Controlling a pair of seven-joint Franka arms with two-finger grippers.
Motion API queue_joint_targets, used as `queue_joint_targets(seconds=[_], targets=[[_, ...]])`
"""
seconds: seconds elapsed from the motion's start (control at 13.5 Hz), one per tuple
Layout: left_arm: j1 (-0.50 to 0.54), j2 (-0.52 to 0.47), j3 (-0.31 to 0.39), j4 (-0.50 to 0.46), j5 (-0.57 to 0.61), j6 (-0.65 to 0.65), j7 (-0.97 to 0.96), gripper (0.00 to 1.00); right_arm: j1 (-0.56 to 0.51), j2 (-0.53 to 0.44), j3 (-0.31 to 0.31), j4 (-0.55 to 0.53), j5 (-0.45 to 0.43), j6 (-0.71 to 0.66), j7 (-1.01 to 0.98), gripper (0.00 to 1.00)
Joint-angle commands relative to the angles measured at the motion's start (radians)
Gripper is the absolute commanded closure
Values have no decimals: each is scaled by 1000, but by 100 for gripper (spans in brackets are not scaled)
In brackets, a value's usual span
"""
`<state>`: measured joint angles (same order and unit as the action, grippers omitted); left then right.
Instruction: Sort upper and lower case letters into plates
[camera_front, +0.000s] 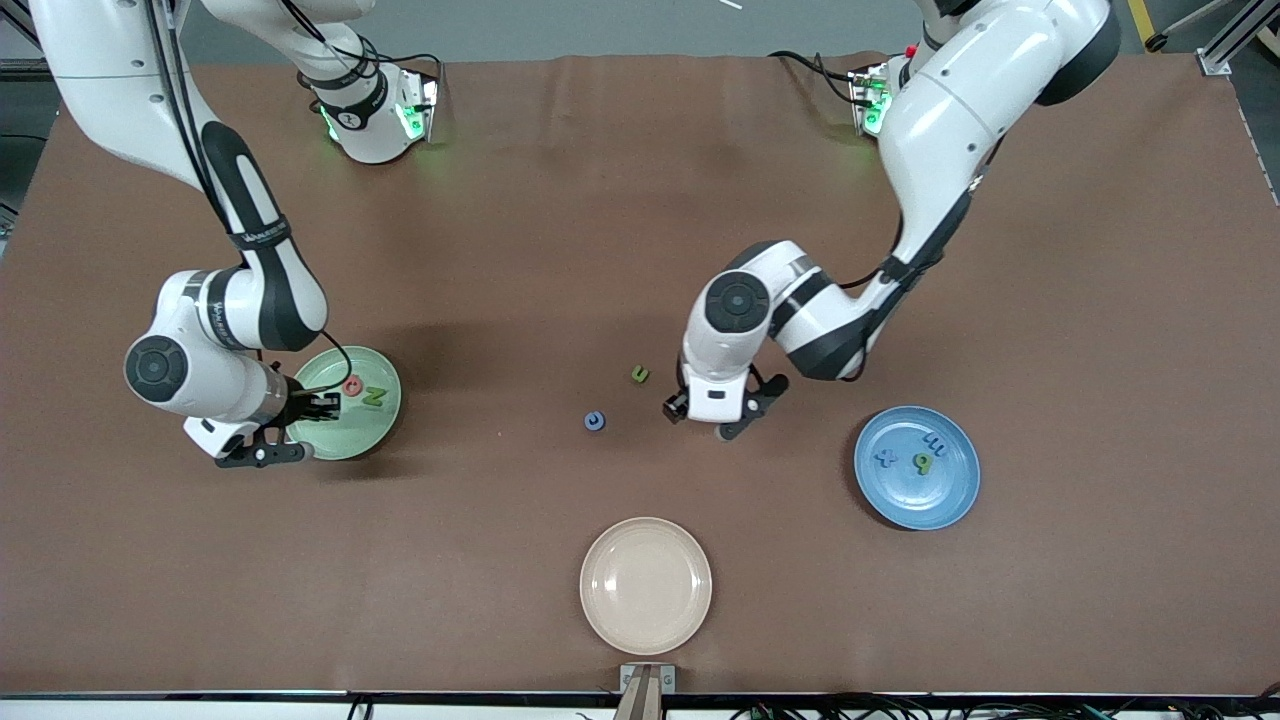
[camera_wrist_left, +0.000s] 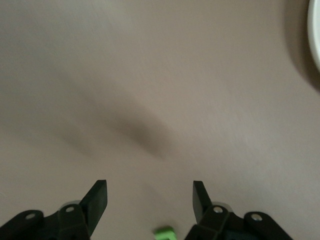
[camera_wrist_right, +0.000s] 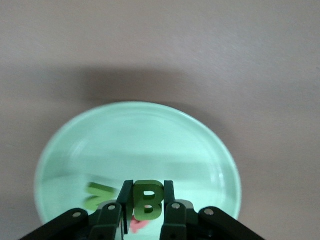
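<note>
My right gripper (camera_front: 322, 406) hangs over the pale green plate (camera_front: 372, 432), shut on an upright green capital B (camera_wrist_right: 148, 201). In the right wrist view the gripper (camera_wrist_right: 148, 188) pinches the B's flat sides above the plate (camera_wrist_right: 200, 131). A green N (camera_front: 374, 397) and a red ring (camera_front: 352, 385) lie in that plate. My left gripper (camera_front: 714, 420) is open and low over the bare table, and nothing is between its fingers (camera_wrist_left: 100, 192). A small green letter (camera_front: 640, 375) and a blue ring (camera_front: 595, 421) lie beside it toward the right arm's end. The blue plate (camera_front: 945, 505) holds three letters.
A cream plate (camera_front: 646, 620) sits near the table's front edge, nearer the camera than the loose letters. Its pale rim (camera_wrist_left: 315, 35) shows at the edge of the left wrist view. The small green letter (camera_wrist_left: 164, 232) shows close under the left hand.
</note>
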<state>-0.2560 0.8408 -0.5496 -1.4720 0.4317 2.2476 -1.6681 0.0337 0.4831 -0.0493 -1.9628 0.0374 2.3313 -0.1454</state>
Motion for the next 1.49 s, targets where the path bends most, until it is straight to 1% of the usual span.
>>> queue_joint_targets(seconds=[0.0, 0.15, 0.22, 0.3, 0.37, 0.52, 0.59, 0.82, 0.97, 1.11, 1.19, 1.34, 1.41], targets=[[-83, 78, 19, 102, -14, -13, -97, 29, -47, -28, 25, -105, -4, 74, -60, 98], [-159, 86, 81, 99, -16, -13, -172, 29, -49, -28, 25, -110, -1, 66, -59, 96], [-189, 96, 97, 101, -14, -11, -206, 29, -49, -28, 26, -108, 1, 63, -59, 76], [-209, 103, 114, 101, -16, -8, -228, 29, -46, -29, 26, -105, 2, 57, -56, 5], [-224, 106, 117, 99, -14, -8, -239, 29, -44, -32, 29, -97, 7, 46, -50, 0], [-229, 110, 122, 101, -14, -8, -254, 31, -25, -34, 34, -41, 12, -9, -10, 0], [-232, 112, 122, 101, -14, -7, -254, 32, 7, -34, 34, -22, 13, -16, 62, 0], [-244, 112, 122, 99, -14, -7, -255, 44, 144, -29, 34, 39, 13, -26, 373, 0], [-246, 112, 122, 99, -14, -6, -254, 49, 231, -21, 34, 93, 19, -24, 563, 0], [-244, 112, 122, 98, -13, -6, -243, 60, 319, 32, 34, 166, 18, -24, 747, 0], [-243, 112, 123, 96, -10, -8, -239, 69, 360, 63, 32, 203, 18, -24, 826, 0], [-229, 103, 123, 96, -2, -8, -208, 99, 431, 133, 32, 298, 18, -24, 962, 0], [-217, 96, 123, 98, -2, -8, -190, 100, 466, 167, 32, 341, 18, -26, 1025, 0]])
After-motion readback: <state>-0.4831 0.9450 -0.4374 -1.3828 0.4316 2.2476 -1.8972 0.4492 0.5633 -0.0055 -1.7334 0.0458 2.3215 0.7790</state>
